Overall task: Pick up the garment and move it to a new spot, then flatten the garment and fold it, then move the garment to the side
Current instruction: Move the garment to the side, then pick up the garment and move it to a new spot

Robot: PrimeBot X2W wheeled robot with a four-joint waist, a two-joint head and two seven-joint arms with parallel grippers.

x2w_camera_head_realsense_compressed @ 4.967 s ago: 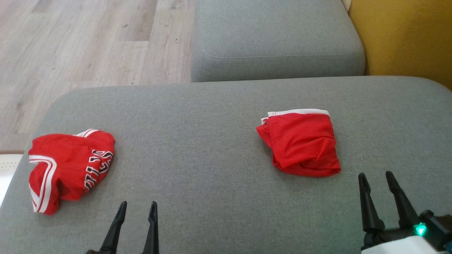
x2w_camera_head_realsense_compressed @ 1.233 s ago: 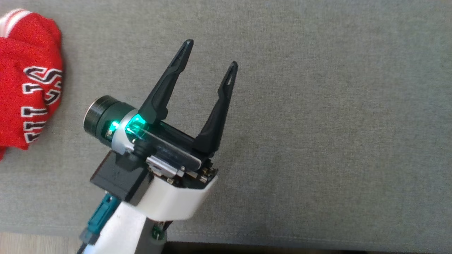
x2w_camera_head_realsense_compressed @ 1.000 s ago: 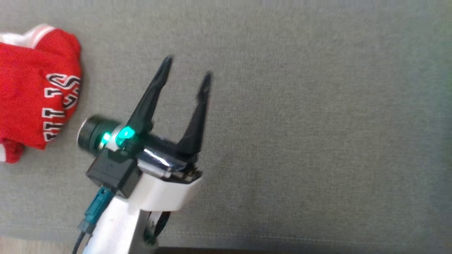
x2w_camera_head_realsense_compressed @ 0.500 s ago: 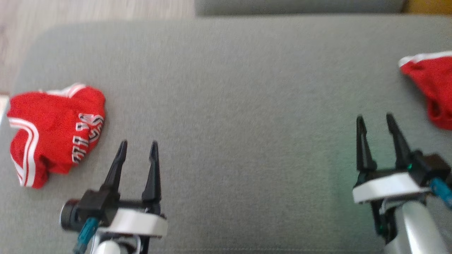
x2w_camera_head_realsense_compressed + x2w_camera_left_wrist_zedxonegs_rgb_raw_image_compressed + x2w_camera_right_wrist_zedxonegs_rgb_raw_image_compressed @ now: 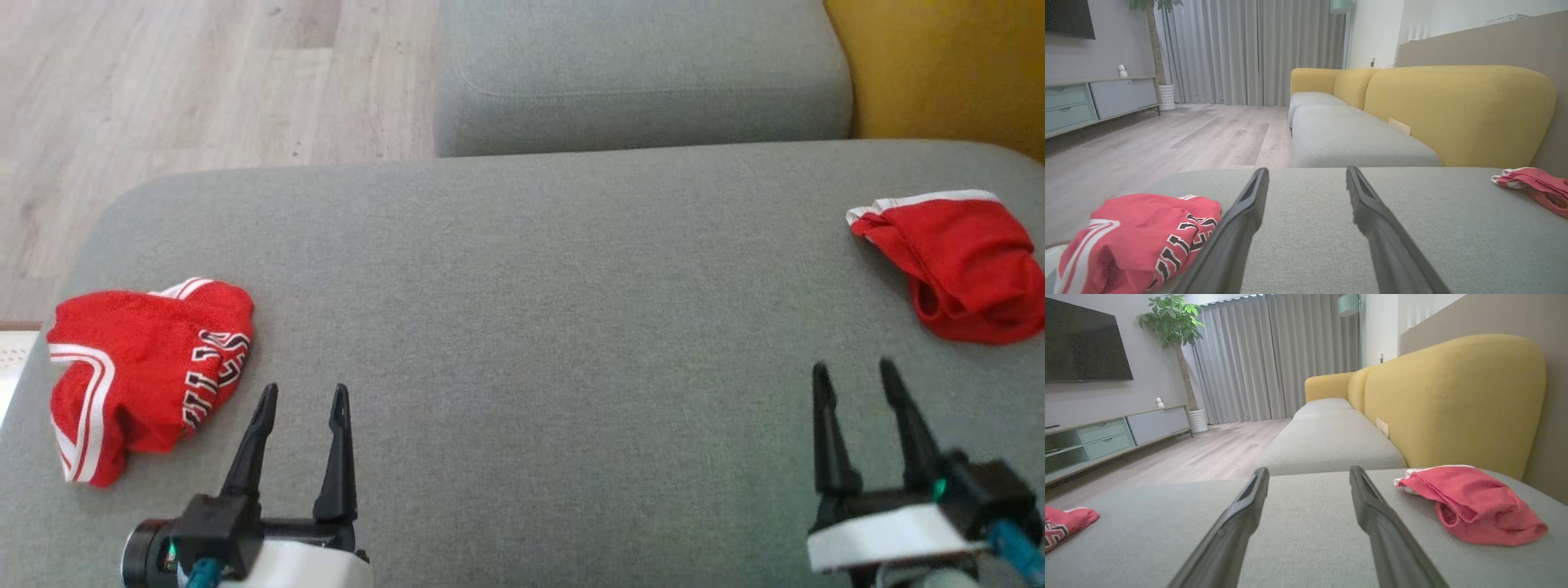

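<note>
Two grippers are hovering spread and empty over the grey fabric sofa cushion: left gripper, right gripper. One crumpled red jersey with white stripes and lettering is lying near the left gripper; one folded plain red garment is sitting far right. Advisable: pinching one raised fold, lifting clear.

On my left, near the grey cushion's edge, a red jersey with white stripes and black-and-white lettering lies crumpled in a heap. Well apart, at the right edge, red shorts with a white waistband lie loosely folded.
</note>
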